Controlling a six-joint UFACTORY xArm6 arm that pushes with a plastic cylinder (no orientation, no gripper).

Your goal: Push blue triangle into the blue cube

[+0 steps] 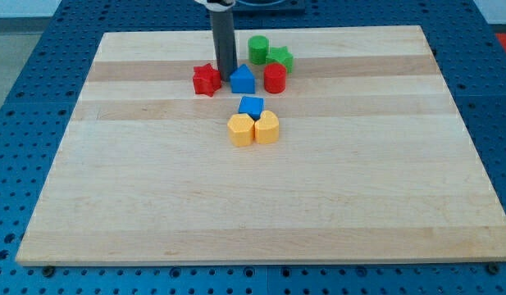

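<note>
Nearest the view's bottom, on the wooden tabletop (261, 205), sit two yellow blocks (253, 129) side by side, and touching them just behind is the blue cube (251, 106), my target. A little farther up is the blue triangle (243, 79), flanked by the red star (207, 79) on the view's left and the red cylinder (275, 78) on the right. My tool is a plain rod with no jaws to open or close; my tip (227, 78) stands just at the triangle's upper-left edge, between it and the star. To do this well, I judge I should get squarely behind the triangle's far side and push straight toward the cube, avoiding a glancing, off-centre shove. Farthest are the green cylinder (258, 48) and green star (280, 58). I can read no writing or labels.
</note>
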